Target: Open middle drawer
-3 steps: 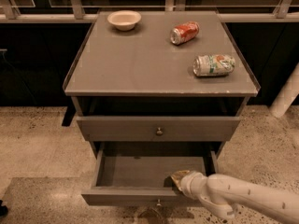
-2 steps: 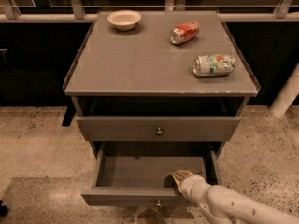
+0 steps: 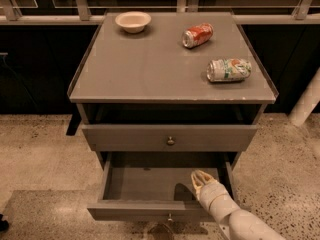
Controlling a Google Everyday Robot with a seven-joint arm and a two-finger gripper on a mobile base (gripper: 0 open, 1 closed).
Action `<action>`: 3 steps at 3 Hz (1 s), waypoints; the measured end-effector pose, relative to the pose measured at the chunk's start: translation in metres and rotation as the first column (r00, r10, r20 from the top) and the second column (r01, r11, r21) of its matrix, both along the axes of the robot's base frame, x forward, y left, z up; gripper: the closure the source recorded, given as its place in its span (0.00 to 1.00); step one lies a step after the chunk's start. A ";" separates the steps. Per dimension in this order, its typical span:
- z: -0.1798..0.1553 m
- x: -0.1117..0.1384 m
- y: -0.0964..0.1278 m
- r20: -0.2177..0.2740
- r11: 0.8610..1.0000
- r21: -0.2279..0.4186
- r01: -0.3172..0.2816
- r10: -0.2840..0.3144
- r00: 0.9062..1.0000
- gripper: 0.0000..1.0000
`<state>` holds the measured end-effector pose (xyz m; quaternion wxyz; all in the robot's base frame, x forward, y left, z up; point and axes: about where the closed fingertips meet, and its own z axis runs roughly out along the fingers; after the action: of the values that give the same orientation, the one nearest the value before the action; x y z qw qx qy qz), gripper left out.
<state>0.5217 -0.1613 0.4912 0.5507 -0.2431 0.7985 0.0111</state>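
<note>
Grey cabinet seen from above and in front. On its top (image 3: 150, 69), back left, a small pale bowl (image 3: 133, 21) stands upright, well clear of the work. Below, the upper drawer (image 3: 125, 138) is shut. Under it the middle drawer (image 3: 130, 210) stands pulled well out and bare inside, so the opening looks all but done. Right of centre a red can (image 3: 197, 35) lies on its side, with a green-and-white can (image 3: 229, 70) further right, also lying down. The gripper (image 3: 199, 178) sits inside the middle drawer's right front corner, just behind the front panel, a spot from which it could push that panel outward; its jaws are partly open; whether they are still moving, I cannot tell
</note>
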 end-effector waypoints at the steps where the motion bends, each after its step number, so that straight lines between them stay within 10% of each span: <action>1: -0.011 -0.002 0.005 -0.051 1.000 -0.002 -0.031 0.031 0.998 0.35; 3: -0.013 -0.002 0.005 -0.057 1.000 -0.002 -0.031 0.031 0.998 0.00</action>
<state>0.5193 -0.1558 0.4780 0.5273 -0.2558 0.8099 0.0256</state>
